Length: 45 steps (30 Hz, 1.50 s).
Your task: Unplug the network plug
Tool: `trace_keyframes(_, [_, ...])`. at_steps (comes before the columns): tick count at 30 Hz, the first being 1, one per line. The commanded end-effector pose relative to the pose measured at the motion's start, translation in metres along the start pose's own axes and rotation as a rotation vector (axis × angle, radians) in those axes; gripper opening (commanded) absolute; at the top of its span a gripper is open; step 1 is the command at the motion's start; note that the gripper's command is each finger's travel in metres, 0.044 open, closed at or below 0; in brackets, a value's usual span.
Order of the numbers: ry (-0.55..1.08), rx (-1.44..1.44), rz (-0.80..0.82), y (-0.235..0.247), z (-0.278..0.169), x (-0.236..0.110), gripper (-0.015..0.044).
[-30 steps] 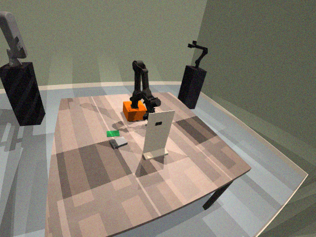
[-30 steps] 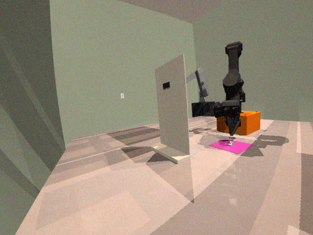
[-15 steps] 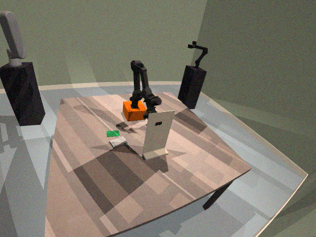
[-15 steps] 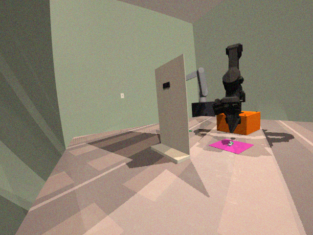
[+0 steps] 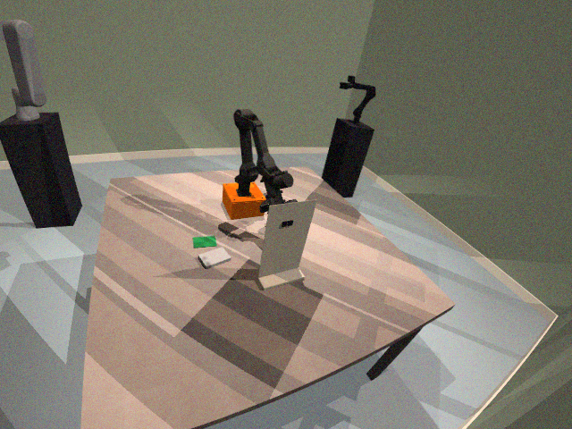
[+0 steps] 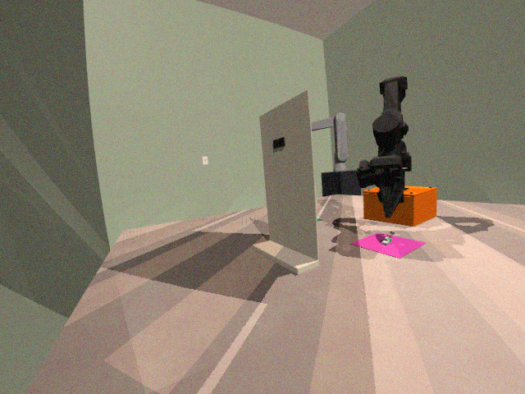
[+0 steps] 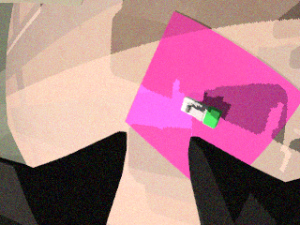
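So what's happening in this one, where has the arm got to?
The plug is out of the socket in the upright panel and lies on the table inside the pink marked square. The gripper hangs above it, fingers apart and holding nothing, clear of the plug and table. From what shows, the placing looks done, with the arm free of contact.

Small plug (image 6: 385,240) on magenta square (image 6: 403,246), hand (image 6: 390,210) above, apart, fingers empty
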<state>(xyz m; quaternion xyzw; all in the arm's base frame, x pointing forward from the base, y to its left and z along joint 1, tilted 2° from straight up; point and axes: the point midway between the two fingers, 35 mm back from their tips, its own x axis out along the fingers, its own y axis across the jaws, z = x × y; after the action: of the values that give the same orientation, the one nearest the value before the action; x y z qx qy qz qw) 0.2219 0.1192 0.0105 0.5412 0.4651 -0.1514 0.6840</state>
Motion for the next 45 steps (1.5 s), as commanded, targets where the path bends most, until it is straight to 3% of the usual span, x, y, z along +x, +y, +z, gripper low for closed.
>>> trace_keyframes(1, [0.003, -0.003, 0.013, 0.006, -0.001, -0.004, 0.0156])
trace_keyframes(45, [0.003, -0.003, 0.012, 0.025, 0.000, -0.046, 0.0156])
